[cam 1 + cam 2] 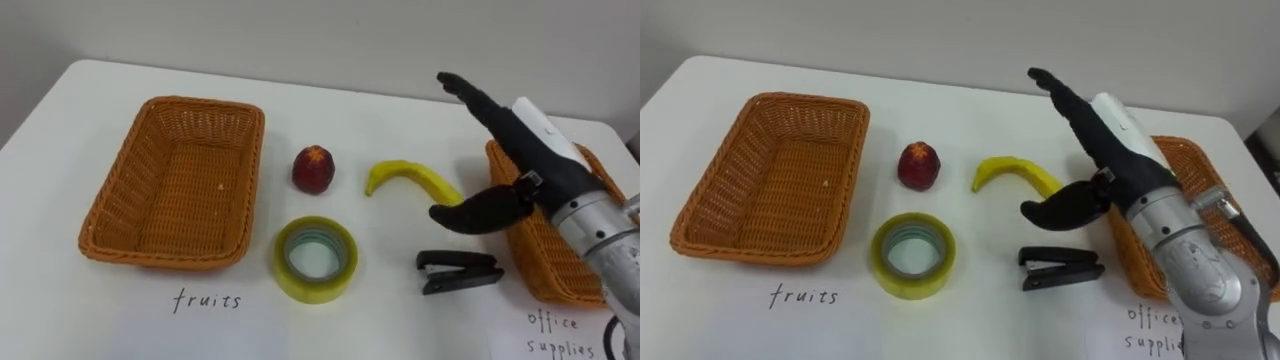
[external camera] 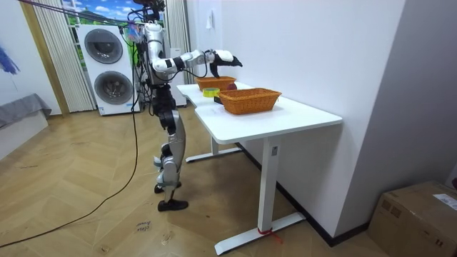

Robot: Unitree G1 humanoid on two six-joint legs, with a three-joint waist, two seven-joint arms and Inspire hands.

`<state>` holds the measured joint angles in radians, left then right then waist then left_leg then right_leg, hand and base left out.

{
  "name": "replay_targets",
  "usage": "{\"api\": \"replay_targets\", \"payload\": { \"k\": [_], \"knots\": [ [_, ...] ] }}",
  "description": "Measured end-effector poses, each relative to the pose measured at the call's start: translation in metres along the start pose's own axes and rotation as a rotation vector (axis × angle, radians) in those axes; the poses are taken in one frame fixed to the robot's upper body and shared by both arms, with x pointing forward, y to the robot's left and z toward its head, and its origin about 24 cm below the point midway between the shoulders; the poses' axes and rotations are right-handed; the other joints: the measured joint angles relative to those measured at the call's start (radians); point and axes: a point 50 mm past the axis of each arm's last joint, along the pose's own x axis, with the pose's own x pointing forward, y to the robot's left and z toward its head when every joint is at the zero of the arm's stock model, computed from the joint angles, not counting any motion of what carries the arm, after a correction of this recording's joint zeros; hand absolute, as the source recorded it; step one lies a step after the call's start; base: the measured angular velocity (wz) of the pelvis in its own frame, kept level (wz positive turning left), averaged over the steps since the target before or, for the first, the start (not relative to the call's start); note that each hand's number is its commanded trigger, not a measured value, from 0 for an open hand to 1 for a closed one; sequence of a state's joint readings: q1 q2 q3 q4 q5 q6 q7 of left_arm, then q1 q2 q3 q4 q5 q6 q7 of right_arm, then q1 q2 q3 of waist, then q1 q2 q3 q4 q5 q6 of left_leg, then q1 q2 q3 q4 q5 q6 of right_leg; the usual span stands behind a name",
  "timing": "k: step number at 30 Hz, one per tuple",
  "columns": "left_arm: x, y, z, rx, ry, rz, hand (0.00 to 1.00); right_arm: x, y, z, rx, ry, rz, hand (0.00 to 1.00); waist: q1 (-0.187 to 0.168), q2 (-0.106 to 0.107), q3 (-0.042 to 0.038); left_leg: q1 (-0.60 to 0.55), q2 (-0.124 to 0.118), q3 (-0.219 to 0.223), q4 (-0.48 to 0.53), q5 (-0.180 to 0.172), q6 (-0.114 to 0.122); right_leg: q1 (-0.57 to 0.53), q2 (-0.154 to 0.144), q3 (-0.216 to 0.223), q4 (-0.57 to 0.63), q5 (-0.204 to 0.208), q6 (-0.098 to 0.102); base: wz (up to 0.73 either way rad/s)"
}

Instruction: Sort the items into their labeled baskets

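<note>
Left eye view: right hand (image 1: 530, 152) hovers over table (image 1: 60, 300) btwn banana (image 1: 405, 177) and office-supplies basket (image 1: 540, 265). Fingers straight, thumb spread wide by banana's right end, nothing held; they don't touch the banana. Banana lies flat, long axis left-right, arched away from robot, left tip turned toward robot. Stapler (image 1: 458, 271) lies just in front, long axis also left-right.

Room view: robot stands at table's long side, arm out above it.

Right eye view: apple (image 1: 919, 166) & tape roll (image 1: 913, 257) sit btwn banana and fruit basket (image 1: 700, 215).
</note>
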<state>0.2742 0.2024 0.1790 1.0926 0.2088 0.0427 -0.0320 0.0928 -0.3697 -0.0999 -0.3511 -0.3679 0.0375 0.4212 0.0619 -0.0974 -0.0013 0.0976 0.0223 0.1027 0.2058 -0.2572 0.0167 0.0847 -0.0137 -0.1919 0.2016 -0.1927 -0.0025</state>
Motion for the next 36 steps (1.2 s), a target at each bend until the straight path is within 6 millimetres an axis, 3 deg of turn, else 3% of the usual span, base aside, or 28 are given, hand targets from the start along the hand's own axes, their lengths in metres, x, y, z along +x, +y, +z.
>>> {"api": "replay_targets", "payload": {
  "k": [13, 36],
  "knots": [
    [0.001, 0.004, 0.006, 0.012, -0.011, 0.009, 0.00, 0.000, 0.009, -0.010, 0.025, 0.056, 0.136, 0.00, 0.001, -0.010, 0.0145, -0.001, 0.000, -0.007, -0.007, 0.000, 0.000, -0.002, 0.001, 0.000, 0.000, 0.000, 0.000, 0.00],
    [0.001, 0.013, 0.008, 0.037, -0.015, 0.063, 0.00, 0.001, 0.016, -0.013, -0.010, 0.115, 0.232, 0.00, 0.013, -0.032, 0.0099, -0.002, 0.000, -0.010, -0.001, 0.000, 0.000, -0.002, 0.001, -0.001, 0.000, 0.000, 0.000, 0.00]
  ]
}}
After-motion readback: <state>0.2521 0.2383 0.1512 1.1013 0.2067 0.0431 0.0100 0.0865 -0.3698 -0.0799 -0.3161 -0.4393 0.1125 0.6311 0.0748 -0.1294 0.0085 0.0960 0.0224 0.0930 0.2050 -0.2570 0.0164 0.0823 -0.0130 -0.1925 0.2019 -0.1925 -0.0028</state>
